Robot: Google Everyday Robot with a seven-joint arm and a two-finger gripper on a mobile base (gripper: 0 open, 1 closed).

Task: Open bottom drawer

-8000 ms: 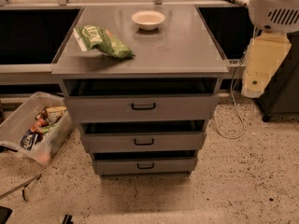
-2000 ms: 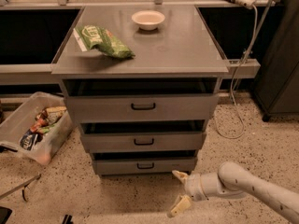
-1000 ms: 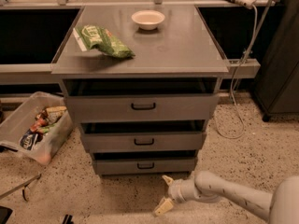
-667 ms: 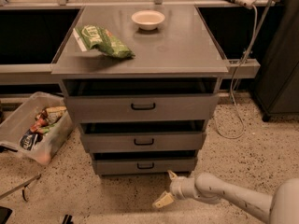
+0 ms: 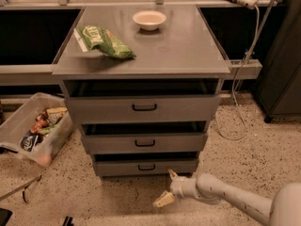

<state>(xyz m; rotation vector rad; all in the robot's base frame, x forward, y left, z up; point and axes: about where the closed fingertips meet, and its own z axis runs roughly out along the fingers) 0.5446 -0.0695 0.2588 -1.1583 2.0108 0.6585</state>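
My gripper (image 5: 168, 187) sits just under the bottom drawer (image 5: 146, 166); behind it my arm (image 5: 235, 199) runs off frame, drawer inside too dark.

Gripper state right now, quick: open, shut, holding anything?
Gripper: open, holding nothing, near the floor just in front of the bottom drawer.

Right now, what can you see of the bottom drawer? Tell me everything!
The bottom drawer is the lowest and narrowest of three. Its flat front looks like grey metal, with a small black loop handle at the centre. It sits under the middle drawer, with a dark gap between them, just above the speckled floor. The gripper hangs open below and right of the handle, not holding it. Its upper fingertip is near the front's lower edge.
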